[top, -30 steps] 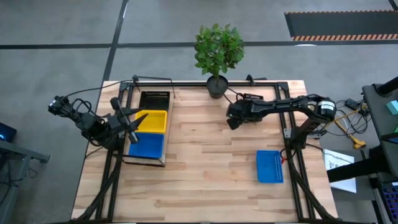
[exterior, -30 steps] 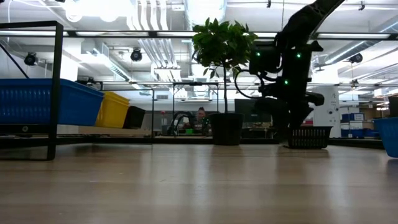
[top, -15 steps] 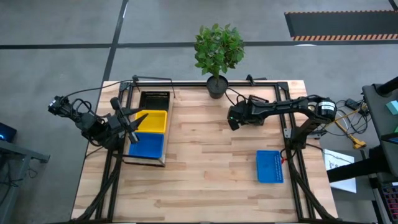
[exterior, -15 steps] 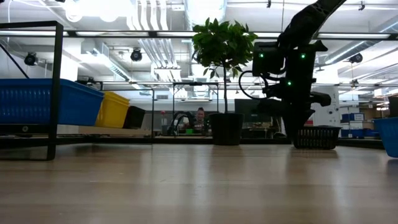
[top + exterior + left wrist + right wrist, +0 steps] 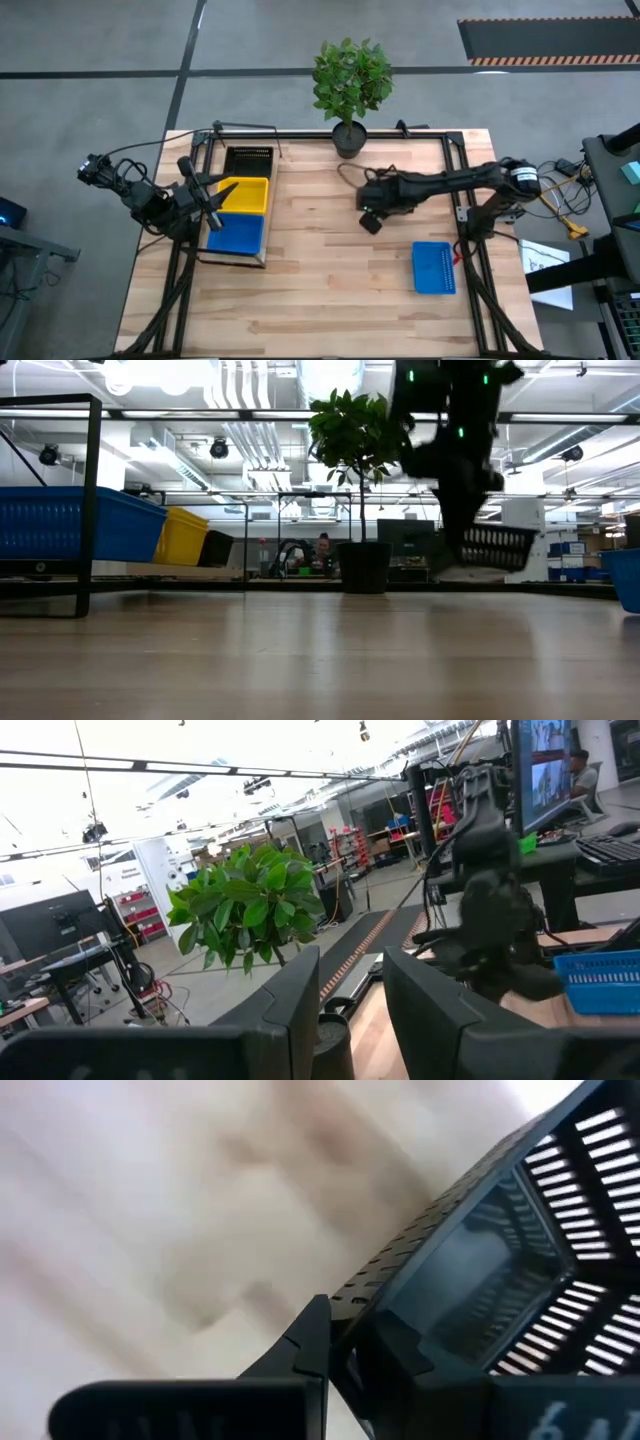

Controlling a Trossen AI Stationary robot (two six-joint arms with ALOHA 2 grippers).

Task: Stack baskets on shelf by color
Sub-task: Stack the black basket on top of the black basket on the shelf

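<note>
1. High view: the right gripper has moved from near the plant pot toward the counter's middle. The left gripper hovers unchanged over the shelf.
2. Low view: the black basket, on the counter half a second ago, now hangs tilted above it.
3. Right wrist view: jaws clenched on the black basket's rim.
4. Left wrist view: left jaws parted, holding nothing.
</note>
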